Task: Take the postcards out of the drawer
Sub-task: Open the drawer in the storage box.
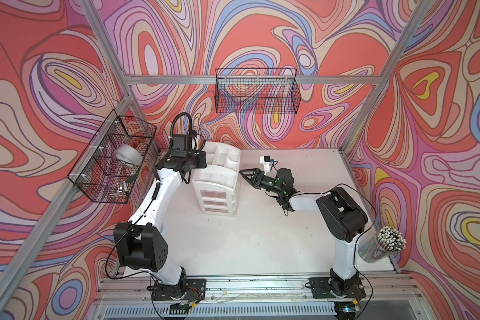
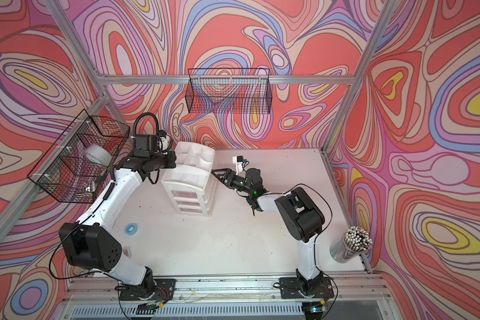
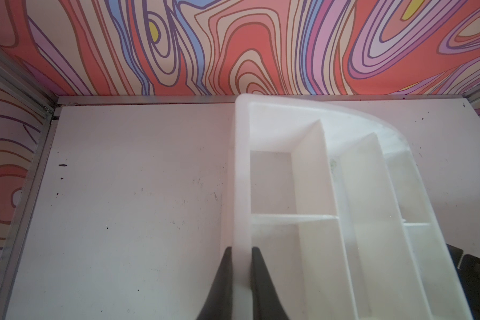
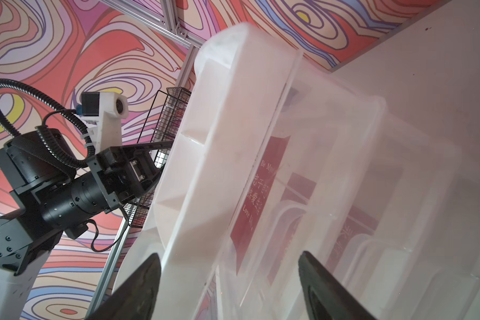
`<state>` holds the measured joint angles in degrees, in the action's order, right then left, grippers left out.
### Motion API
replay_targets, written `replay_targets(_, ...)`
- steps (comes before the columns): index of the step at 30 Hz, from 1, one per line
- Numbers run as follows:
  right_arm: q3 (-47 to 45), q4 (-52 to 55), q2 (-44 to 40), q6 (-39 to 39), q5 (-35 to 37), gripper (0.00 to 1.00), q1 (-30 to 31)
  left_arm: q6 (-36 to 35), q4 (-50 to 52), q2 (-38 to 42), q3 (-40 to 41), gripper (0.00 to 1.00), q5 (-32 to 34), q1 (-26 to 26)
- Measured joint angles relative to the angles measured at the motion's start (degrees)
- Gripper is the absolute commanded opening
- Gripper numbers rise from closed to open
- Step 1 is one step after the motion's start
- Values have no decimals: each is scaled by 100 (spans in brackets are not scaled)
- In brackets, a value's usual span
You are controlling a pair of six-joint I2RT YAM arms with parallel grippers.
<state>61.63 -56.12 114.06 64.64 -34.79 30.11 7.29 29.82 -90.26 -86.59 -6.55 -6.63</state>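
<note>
Left wrist view: the left end effector (image 3: 240,249) clamps the drawer unit (image 3: 241,166) by its rim, likely bracing it. At its three o'clock, the right end effector (image 4: 229,254) gapes empty, facing the postcards (image 4: 261,194), which show red through clear drawers.

red white-lettered postcards (image 4: 256,194) lying inside clear drawers (image 4: 344,116)

postcards (image 4: 256,194) hazy through cloudy drawer unit (image 4: 344,166), lettering partly unreadable, left claw (image 3: 242,250) cropped
</note>
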Motion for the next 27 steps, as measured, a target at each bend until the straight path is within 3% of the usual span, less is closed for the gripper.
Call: replay_targets(27, 208, -1119, 581, 1073, -109, 79, 186, 35, -105, 0, 50, 0, -74, 26)
